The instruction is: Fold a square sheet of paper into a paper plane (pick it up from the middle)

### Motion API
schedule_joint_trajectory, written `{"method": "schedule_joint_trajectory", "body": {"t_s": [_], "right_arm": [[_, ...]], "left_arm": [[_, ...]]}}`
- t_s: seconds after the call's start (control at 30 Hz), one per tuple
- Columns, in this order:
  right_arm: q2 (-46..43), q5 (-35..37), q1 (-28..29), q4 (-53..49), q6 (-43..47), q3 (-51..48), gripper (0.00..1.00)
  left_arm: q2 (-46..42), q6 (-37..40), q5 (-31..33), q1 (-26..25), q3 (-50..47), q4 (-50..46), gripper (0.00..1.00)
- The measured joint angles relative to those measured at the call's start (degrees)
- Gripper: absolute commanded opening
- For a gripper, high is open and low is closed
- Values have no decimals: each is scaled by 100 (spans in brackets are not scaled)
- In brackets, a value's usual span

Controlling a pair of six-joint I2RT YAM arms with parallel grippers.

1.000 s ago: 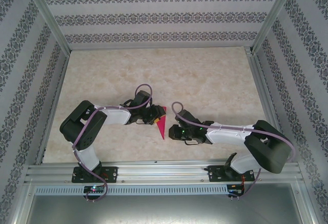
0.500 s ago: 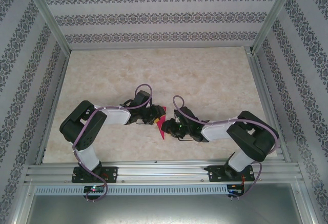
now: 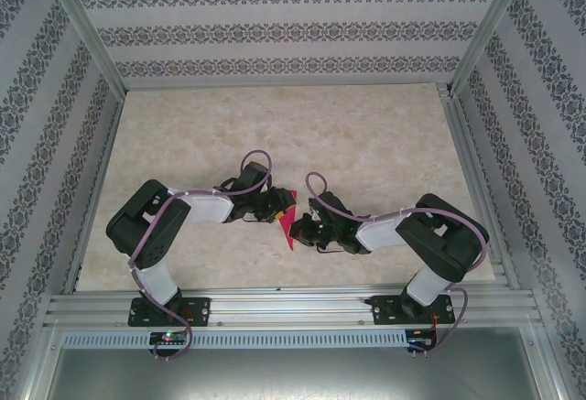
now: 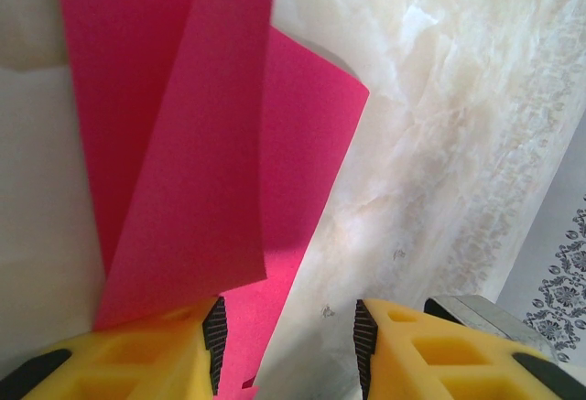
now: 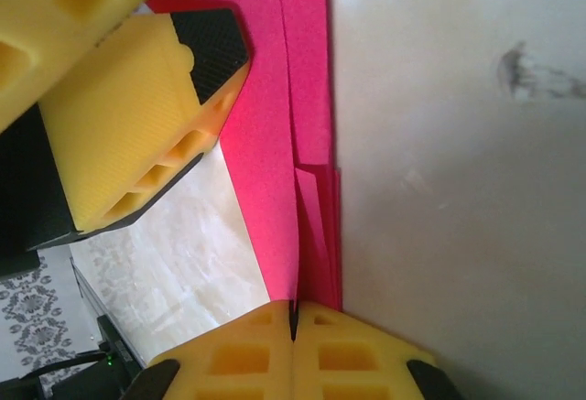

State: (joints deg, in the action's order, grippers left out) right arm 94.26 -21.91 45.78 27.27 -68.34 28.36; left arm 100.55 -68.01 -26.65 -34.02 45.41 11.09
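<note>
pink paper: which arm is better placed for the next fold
Likely left: left fingers stand open beside the raised flap of the pink paper, free to press it; right fingers are shut on its folded edge.

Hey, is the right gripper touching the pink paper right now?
Touching. The right wrist view shows the right gripper shut, with the folded edge of the pink paper running straight into the seam where its jaws meet.

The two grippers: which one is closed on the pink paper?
The right gripper: its yellow fingers meet, pinching the pink paper. The left gripper has its fingers apart, with part of the paper and bare table between them.
</note>
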Motion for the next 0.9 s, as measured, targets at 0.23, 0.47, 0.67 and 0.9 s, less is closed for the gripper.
{"method": "schedule_joint_trajectory", "body": {"t_s": [0.23, 0.47, 0.67, 0.9], "right_arm": [[48, 352, 354, -1021, 603, 570, 5], [44, 780, 588, -1700, 1010, 901, 14], [-269, 951, 662, -2275, 1139, 916, 25], [-1255, 940, 542, -2332, 975, 317, 25]], "left_arm": [[-28, 0, -7, 0, -9, -61, 45], [-55, -2, -9, 0, -20, -127, 45], [-55, -2, -26, -7, -20, -138, 45], [-55, -2, -22, -4, -20, -138, 45]]}}
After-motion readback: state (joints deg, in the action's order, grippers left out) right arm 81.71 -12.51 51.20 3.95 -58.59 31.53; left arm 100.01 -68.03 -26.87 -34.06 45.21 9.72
